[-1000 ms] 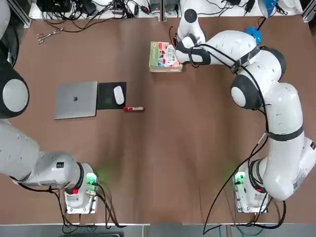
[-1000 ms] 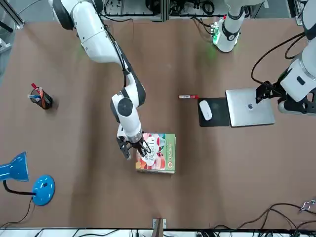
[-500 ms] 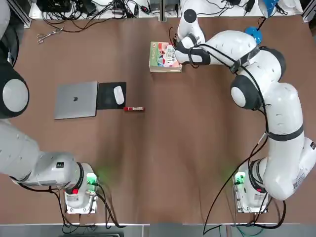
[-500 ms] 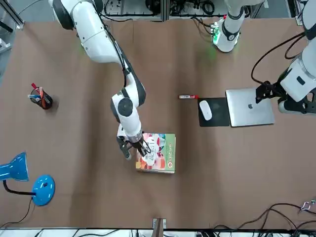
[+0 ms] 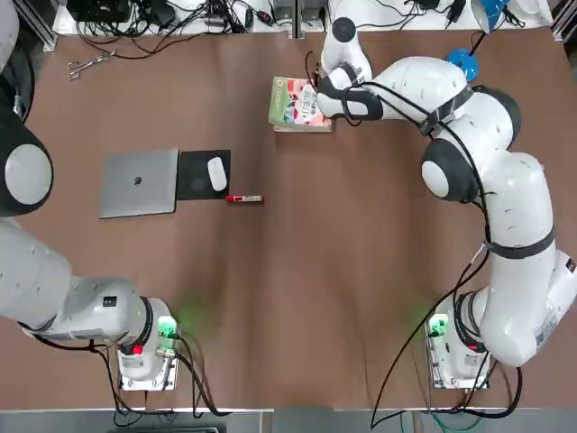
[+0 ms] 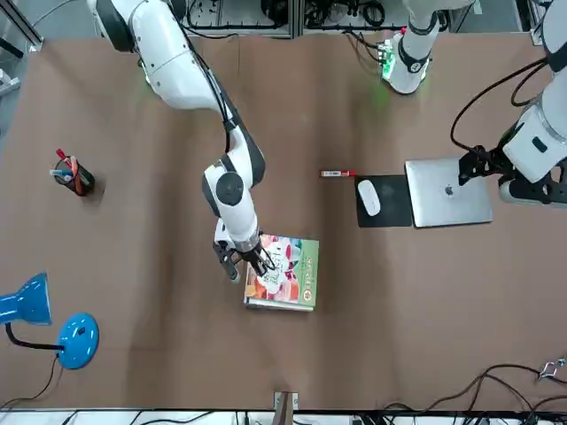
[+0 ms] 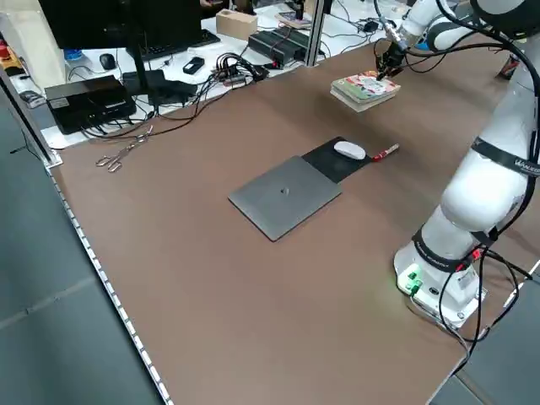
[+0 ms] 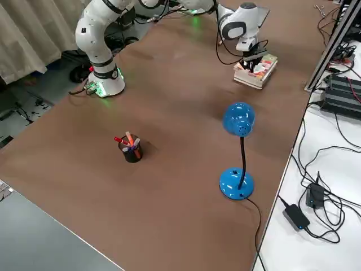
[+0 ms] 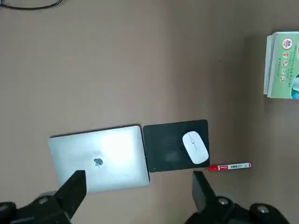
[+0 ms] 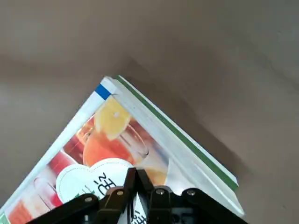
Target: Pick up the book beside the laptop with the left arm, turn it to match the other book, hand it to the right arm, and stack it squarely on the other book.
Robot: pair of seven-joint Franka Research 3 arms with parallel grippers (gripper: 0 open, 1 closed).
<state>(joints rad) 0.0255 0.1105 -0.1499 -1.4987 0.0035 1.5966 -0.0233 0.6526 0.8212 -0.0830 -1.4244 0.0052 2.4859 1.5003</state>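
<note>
Top view shows the book [image 5: 294, 101] lying flat on the other book [image 5: 302, 127] at the far side of the counter [image 5: 288, 271], near its middle. Its long axis runs across the counter from left to right, with the green-bordered end toward the robot's left. It is turned a little against the lower one, so the edges do not line up and a pale strip of the lower one shows at the near side.

Right claw [image 5: 317, 93] rests on the cover at the end toward the robot's right, and its two fingers are pressed together with no gap. Right wrist view shows this best: the dark fingers [image 10: 135, 184] meet over the glossy artwork of a drink and an orange slice, and the corner of the cover with a blue patch hangs past the white page block below. Front view shows the stack [image 6: 282, 273] from the opposite side, with the lower volume under it.

Left wrist view looks down from high on the flat silver-grey laptop [image 9: 98, 157], the black mouse pad [image 9: 175, 145] with a white rounded mouse [image 9: 195, 146], and a red marker [image 9: 229, 166] just beside the pad. Left claw [image 9: 135, 198] hangs there with its fingers wide apart, holding nothing.
</note>
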